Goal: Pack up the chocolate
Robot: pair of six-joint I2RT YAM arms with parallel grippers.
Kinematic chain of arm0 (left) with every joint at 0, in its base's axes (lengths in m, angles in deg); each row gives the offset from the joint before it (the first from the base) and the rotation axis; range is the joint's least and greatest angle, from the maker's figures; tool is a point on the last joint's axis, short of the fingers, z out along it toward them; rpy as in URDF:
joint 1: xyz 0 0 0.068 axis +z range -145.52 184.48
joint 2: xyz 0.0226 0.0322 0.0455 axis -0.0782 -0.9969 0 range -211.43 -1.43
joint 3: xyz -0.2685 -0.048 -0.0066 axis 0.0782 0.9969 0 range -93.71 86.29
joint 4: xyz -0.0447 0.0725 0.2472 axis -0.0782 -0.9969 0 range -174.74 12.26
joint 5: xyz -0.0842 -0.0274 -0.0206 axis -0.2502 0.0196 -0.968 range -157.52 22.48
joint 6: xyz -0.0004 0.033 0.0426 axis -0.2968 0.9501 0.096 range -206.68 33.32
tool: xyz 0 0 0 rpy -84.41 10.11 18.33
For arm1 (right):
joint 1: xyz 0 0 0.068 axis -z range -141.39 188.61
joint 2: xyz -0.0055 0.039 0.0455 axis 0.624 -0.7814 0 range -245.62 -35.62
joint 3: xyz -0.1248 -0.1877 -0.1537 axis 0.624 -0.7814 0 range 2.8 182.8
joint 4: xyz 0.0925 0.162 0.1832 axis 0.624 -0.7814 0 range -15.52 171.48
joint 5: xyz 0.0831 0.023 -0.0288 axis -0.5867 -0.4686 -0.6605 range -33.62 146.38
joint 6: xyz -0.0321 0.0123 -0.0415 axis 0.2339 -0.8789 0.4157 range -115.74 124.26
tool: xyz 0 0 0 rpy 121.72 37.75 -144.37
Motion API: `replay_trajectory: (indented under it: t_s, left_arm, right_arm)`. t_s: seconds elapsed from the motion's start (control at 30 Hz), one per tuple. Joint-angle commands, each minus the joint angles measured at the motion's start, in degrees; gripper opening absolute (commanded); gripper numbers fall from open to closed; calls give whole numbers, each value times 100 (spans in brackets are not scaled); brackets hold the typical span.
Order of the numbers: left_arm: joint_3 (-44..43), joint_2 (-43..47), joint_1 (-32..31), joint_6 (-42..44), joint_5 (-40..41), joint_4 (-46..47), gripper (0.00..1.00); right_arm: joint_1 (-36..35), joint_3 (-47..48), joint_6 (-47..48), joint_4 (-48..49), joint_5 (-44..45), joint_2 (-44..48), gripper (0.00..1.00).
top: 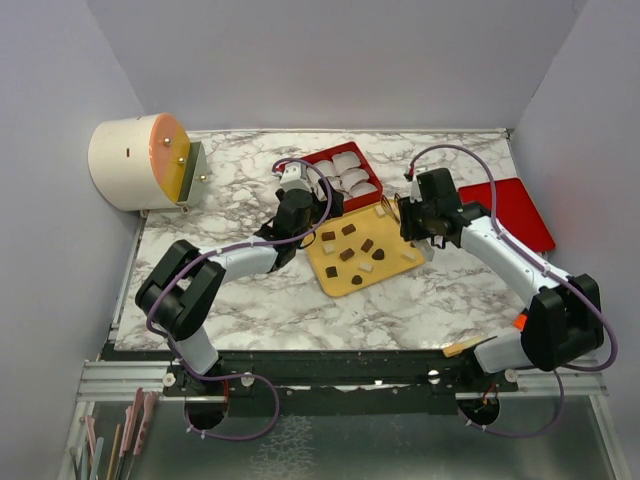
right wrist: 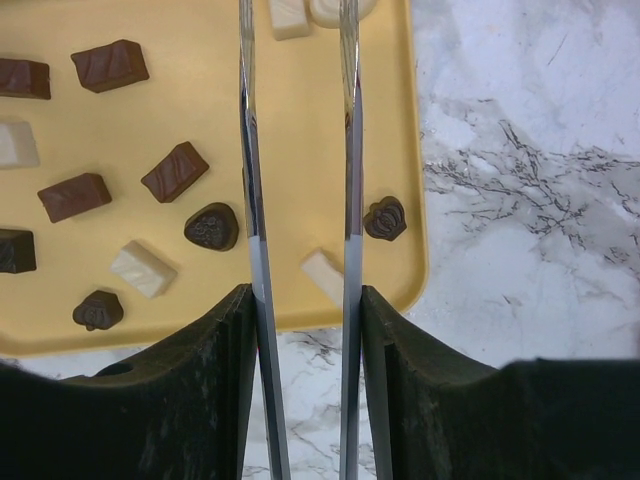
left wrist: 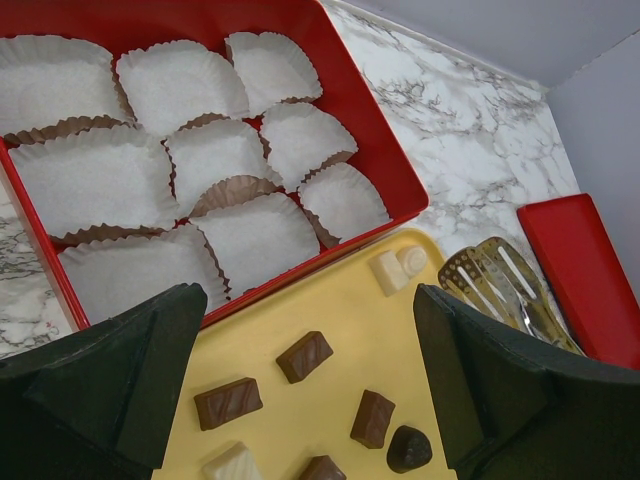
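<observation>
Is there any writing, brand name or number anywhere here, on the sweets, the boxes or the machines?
No text can be read in any view.
dark heart-shaped chocolates: a raised pattern on top, too small to read as letters.
red box, paper cups, yellow tray, metal tongs: plain, no print visible.

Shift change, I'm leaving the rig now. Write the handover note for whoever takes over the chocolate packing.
Left gripper: open and empty, hovering where the red box meets the yellow tray.
Right gripper: shut on the metal tongs, blades over the tray's right side.
Chocolate: every piece in view lies loose on the tray, dark and white mixed.
Done: the white paper cups sit in the box. None in view holds a piece.
Left: move every piece from the tray into a cup.
</observation>
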Motion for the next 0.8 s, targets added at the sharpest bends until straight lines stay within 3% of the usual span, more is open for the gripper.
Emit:
replay_trajectory:
  t_s: [0.0,0.77]
  left_arm:
    - [27,-8,-23,31,43,121,96]
    - [-70,-129,19,102,52,121,96]
  right_arm:
    - [-114,53,-27,-20,14,-154,47]
    - [-333,539,125,37,186,-953,47]
